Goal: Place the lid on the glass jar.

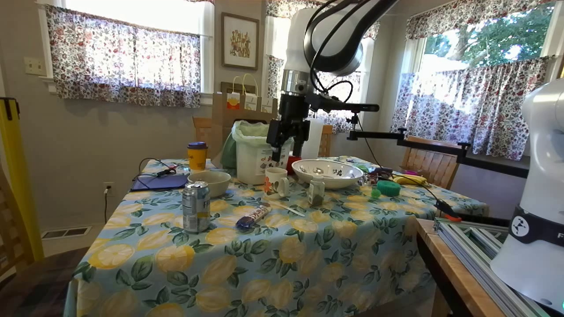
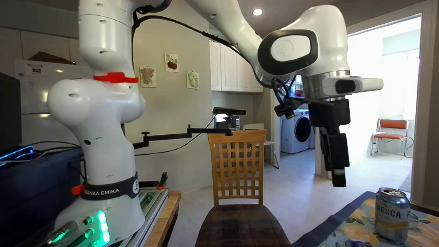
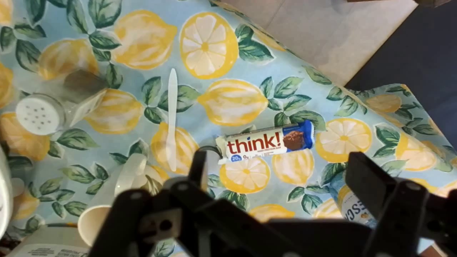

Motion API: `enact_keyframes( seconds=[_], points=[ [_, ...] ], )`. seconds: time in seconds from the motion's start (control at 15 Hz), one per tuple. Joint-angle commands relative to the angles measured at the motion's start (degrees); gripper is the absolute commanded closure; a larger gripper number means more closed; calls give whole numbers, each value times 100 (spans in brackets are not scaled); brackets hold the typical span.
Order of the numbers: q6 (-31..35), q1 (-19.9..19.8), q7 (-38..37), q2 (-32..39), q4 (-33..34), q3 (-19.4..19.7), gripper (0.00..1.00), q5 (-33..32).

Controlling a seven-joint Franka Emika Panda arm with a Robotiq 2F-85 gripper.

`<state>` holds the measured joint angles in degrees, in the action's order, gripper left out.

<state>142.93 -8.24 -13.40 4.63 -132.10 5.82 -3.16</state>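
Gripper spread, I hold nothing. The glass jar stands upright, perforated top fitted; I identify no loose lid. Pickup and placement apparently remain.

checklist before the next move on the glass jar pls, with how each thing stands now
1. Gripper open: ok, jaws apart.
2. Gripper empty: ok, nothing held.
3. Glass jar upright: ok, standing on the tablecloth.
4. Jar top uncovered: not ok, a perforated white cap sits on it.
5. Loose lid found: cannot tell; the partly hidden dark-edged thing by the think! bar may be one.
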Motion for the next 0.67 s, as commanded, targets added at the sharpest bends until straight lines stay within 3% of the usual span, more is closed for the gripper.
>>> enact_keyframes(
  seconds=[0.0,0.6],
  points=[
    [194,85,-397,603,372,149,0,-166],
    [252,155,-959,1718,1287,669,0,-151]
  ],
)
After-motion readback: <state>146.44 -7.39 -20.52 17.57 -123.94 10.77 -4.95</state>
